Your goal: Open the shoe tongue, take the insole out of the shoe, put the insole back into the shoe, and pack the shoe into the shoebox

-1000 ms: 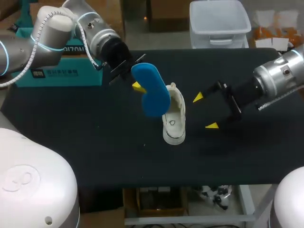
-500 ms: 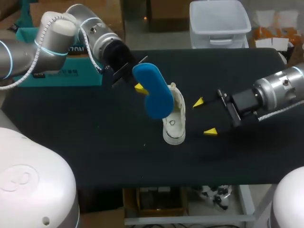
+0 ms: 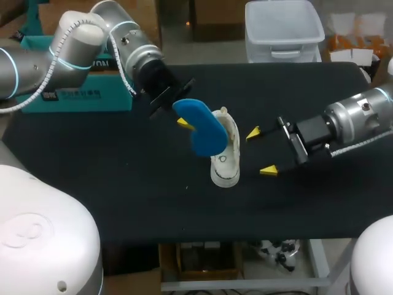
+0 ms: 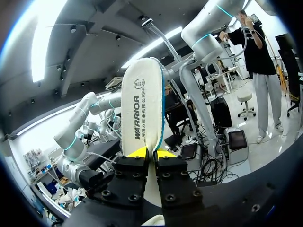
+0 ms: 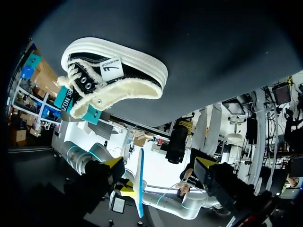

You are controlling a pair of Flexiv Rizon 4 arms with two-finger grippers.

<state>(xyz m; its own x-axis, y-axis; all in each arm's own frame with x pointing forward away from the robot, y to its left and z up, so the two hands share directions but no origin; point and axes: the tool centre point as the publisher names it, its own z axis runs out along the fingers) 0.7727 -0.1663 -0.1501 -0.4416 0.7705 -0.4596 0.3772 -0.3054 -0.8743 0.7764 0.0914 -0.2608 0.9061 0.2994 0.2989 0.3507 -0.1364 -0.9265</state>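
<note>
The left gripper (image 3: 183, 122) pinches the insole (image 3: 202, 128) near its middle, both yellow tips pressed on its faces. It looks like light, thin, bendy foam (likely to flop when held only at the end), so this hold near the middle steers it better. One free end hangs over the shoe (image 3: 225, 163). The right gripper (image 3: 261, 151) stands spread wide just beside the shoe, holding nothing.
</note>
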